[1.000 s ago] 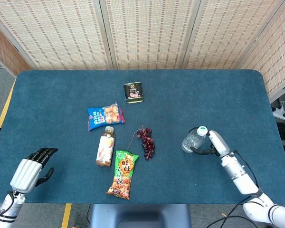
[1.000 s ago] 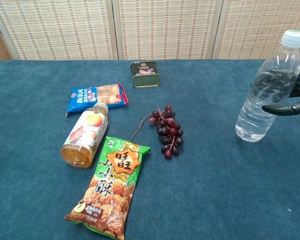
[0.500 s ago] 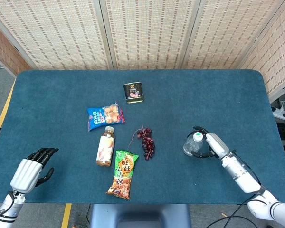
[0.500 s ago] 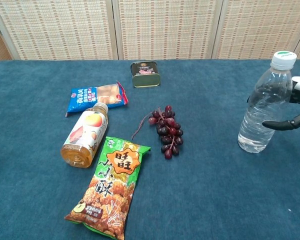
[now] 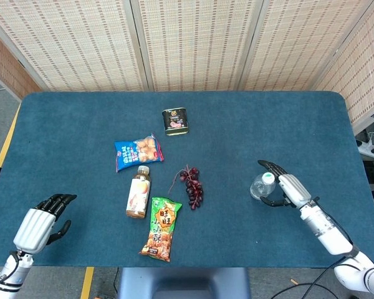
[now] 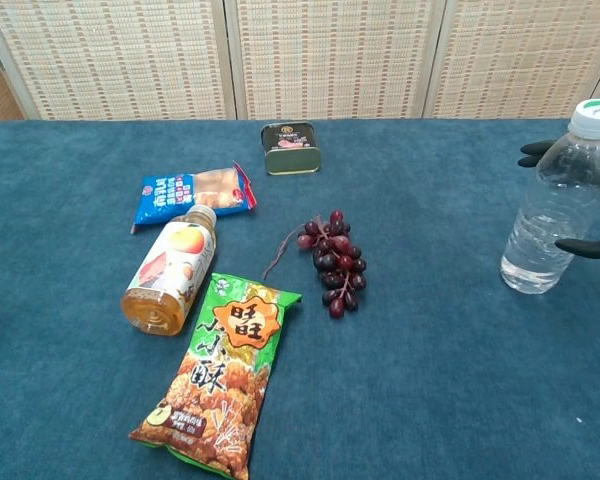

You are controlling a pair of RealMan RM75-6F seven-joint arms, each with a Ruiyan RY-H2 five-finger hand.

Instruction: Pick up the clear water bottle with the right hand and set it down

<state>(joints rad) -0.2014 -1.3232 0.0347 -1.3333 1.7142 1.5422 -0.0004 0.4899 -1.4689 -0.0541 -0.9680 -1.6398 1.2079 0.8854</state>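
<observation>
Clear water bottle (image 6: 562, 212) upright on the worktop (image 5: 81, 118), right side, well apart from the snack cluster. Base looks planted on the blue cloth in chest view; slight lean possible, hard to call.

Right robot hand (image 5: 285, 189) around the bottle, dark fingers (image 6: 590, 245) curved on both sides of the body. Contact not resolvable from either view: fingertips read as close to the plastic, maybe just off it. Fingers already spread, not clamped.

Left robot hand (image 5: 42, 223) idle at the near left corner, fingers mostly open, nothing in it.

Progress estimate: late. Bottle appears to be down, so pick and place look done or nearly so. Remaining: back the hand away without tipping the bottle.

Risk: tall, light, mostly empty bottle, so a finger drag on retreat could knock it over.

Other items untouched: grapes (image 6: 332, 261), juice bottle (image 6: 170, 270), green snack bag (image 6: 223, 375), blue snack bag (image 6: 193, 192), tin (image 6: 289, 147).
</observation>
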